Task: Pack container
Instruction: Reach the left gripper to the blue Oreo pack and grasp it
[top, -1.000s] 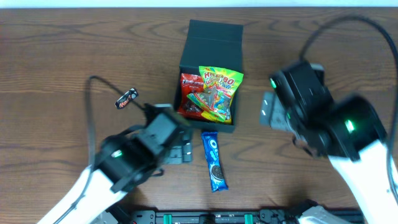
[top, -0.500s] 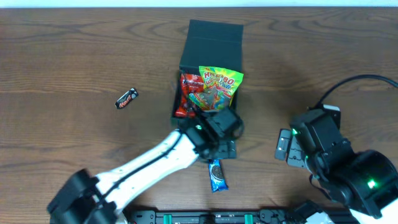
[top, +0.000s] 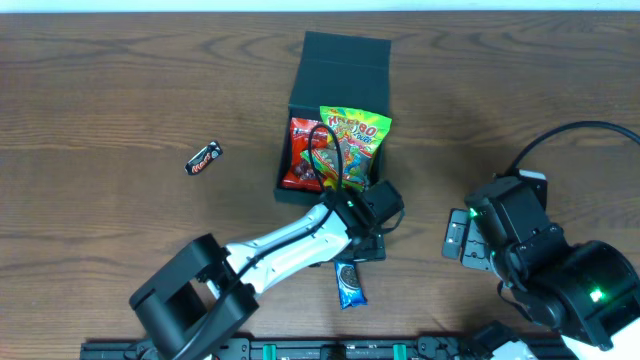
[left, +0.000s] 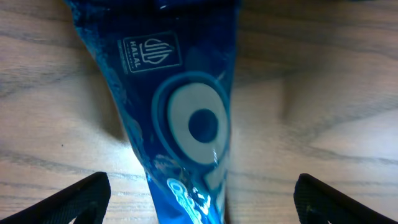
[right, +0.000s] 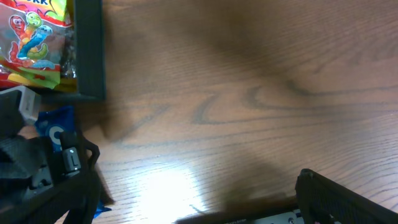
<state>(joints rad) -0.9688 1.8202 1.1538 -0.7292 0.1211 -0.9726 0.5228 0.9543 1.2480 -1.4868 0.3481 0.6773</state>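
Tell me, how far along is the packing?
Done: a red packet and a gummy bag sit in the box. In hand: the left gripper hangs open over the blue cookie packet, not gripping yet. Left: that packet and the chocolate bar on the table.

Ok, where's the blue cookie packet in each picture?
Overhead: the blue packet lies bottom centre.
Left wrist: the blue packet fills the middle.
Right wrist: the blue packet peeks in at the left edge.
Shared landmark: the container above it overhead, the container top left in right wrist; left wrist lacks it.
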